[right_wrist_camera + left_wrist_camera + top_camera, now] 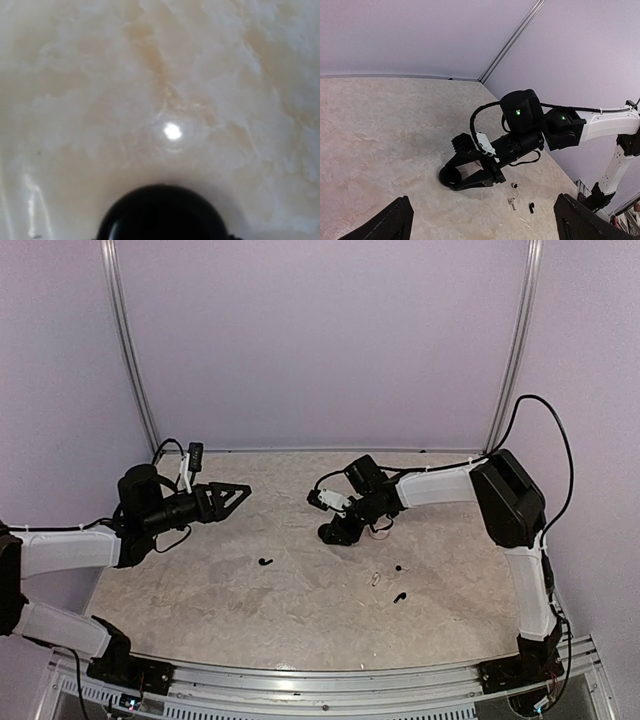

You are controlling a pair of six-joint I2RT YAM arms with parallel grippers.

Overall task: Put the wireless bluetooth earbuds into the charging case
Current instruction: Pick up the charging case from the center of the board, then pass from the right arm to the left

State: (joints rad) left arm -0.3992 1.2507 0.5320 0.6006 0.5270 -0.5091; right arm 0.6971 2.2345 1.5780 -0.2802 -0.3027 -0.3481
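Light was even, overhead; soft shadow under my right jaws. Right wrist view was blurred, one glare spot on tabletop (225, 75).

Beige marble-pattern tabletop (300, 590) with cloudy tan veins, spanning the whole floor of the cell. Plain lilac back wall (320, 340) behind it, left side wall (50, 390) and right side wall (600, 360) in the same lilac. Thin left metal strip (130, 350) up the back left corner, slightly slanted in the top view. Matching right metal strip (515, 350) up the back right corner, seen as a pale diagonal line in the left wrist view. Ribbed aluminium rail (330, 685) across the near edge. Small bright glare spot (172, 131) on the tabletop in the right wrist view, surface there blurred.
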